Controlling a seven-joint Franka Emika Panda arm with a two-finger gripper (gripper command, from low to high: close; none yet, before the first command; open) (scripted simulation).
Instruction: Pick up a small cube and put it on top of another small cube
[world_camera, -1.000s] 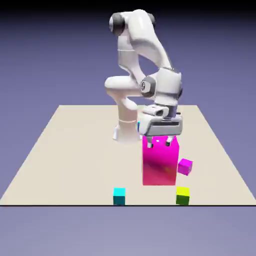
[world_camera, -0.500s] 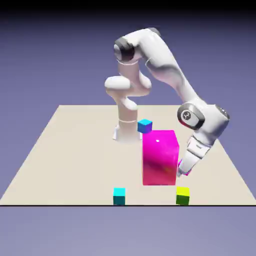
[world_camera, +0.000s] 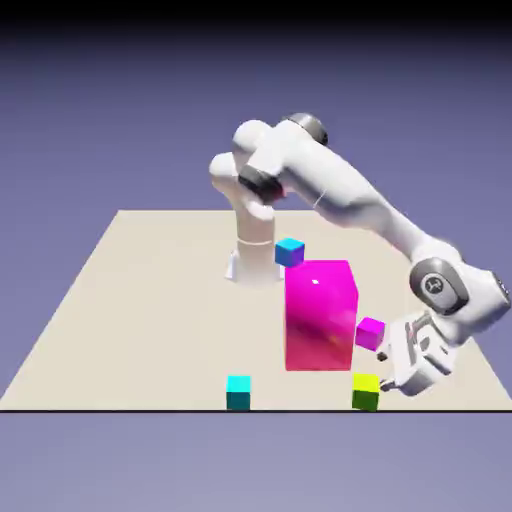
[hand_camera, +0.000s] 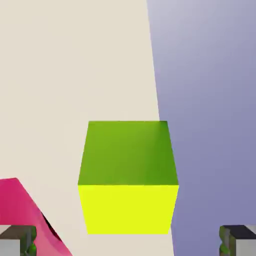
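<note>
From the exterior view: a second ago the gripper (world_camera: 392, 366) hung over the tall magenta block (world_camera: 320, 315); since then the arm has swung out and down to the exterior view's right and now reaches low toward the near edge of the table (world_camera: 130, 300). That reads as the approach to a pick — the target looks to be the yellow-green cube (world_camera: 366, 391), sitting at the near edge just right of the block. The gripper is just beside that cube, on its right and slightly above, not yet around it as far as this view shows. The small magenta cube (world_camera: 370, 332) lies a little farther back, the cyan cube (world_camera: 238, 392) well to the left, and the blue cube (world_camera: 289, 252) far, near the robot's base.

From the hand view: the yellow-green cube (hand_camera: 128, 177) fills the middle, between the two grey fingertips (hand_camera: 17, 239) at the lower corners. The jaws stand wide apart with nothing in them — the cube is lined up but ungripped, with the table's edge just past it and magenta at the lower left.
</note>
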